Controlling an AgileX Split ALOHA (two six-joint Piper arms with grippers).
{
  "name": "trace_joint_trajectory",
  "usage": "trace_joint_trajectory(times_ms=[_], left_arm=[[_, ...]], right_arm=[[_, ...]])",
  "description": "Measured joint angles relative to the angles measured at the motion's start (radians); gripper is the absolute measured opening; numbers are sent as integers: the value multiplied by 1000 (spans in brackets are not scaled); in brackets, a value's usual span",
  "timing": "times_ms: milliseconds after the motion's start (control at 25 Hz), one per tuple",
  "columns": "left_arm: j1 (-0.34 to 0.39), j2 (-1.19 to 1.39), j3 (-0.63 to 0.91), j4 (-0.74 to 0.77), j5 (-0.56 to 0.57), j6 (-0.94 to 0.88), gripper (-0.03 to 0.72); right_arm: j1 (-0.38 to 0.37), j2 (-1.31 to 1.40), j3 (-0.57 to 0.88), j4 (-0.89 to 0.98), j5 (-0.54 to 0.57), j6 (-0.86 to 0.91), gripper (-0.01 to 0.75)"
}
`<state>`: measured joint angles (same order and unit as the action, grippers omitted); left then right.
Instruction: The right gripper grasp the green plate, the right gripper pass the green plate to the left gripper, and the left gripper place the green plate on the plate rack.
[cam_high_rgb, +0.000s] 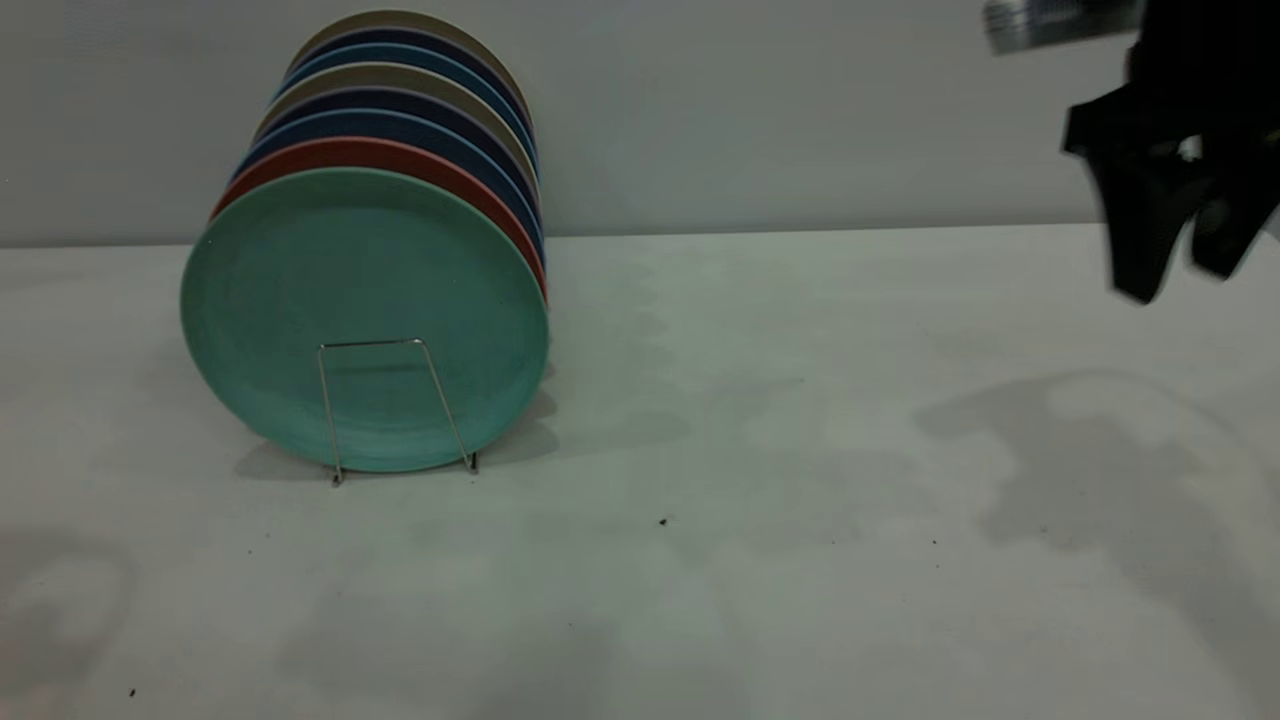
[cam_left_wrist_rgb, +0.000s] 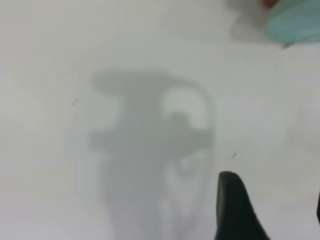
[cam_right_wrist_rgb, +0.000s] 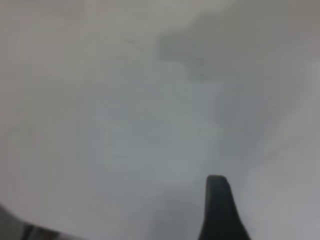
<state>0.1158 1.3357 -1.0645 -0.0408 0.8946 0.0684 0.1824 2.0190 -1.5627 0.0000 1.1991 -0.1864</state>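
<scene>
The green plate (cam_high_rgb: 360, 290) stands upright at the front of a row of plates on the left of the table, leaning behind the front wire loop of the plate rack (cam_high_rgb: 370, 343). Its rim also shows in the left wrist view as the green plate (cam_left_wrist_rgb: 295, 22), far from my left gripper (cam_left_wrist_rgb: 274, 202). That gripper hovers over bare table, open and empty, and is out of the exterior view. My right gripper (cam_high_rgb: 1180, 275) hangs in the air at the far right, well away from the plates, open with nothing in it. One of its fingers (cam_right_wrist_rgb: 217, 205) shows over bare table.
Behind the green plate stand a salmon-pink plate (cam_high_rgb: 350, 150), dark blue plates (cam_high_rgb: 400, 125) and beige ones. The white table (cam_high_rgb: 760, 450) stretches between the rack and the right arm. A grey wall runs behind.
</scene>
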Motion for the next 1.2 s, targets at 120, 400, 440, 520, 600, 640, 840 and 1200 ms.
trace_joint_trajectory(times_ms=[120, 400, 440, 520, 600, 640, 840, 1200], left_arm=[[0, -84, 0, 17, 63, -2, 416], [0, -275, 9, 10, 168, 41, 416], [0, -310, 24, 7, 169, 46, 416], [0, -368, 69, -9, 170, 59, 416], [0, -432, 131, -21, 173, 65, 416], [0, -465, 159, -24, 176, 66, 416], [0, -620, 319, -30, 181, 50, 416], [0, -850, 495, -46, 233, 17, 416]], right_arm=[[-13, -48, 10, -39, 2, 43, 510], [-22, -291, 169, -18, 6, 54, 510], [-22, -340, 211, -9, 10, 54, 510], [-22, -435, 298, 0, 11, 54, 510], [-22, -534, 375, 9, 18, 54, 510], [-22, -589, 413, 12, 18, 54, 510], [-22, -831, 545, 23, 25, 54, 510], [-22, -1187, 765, 24, 33, 53, 510]])
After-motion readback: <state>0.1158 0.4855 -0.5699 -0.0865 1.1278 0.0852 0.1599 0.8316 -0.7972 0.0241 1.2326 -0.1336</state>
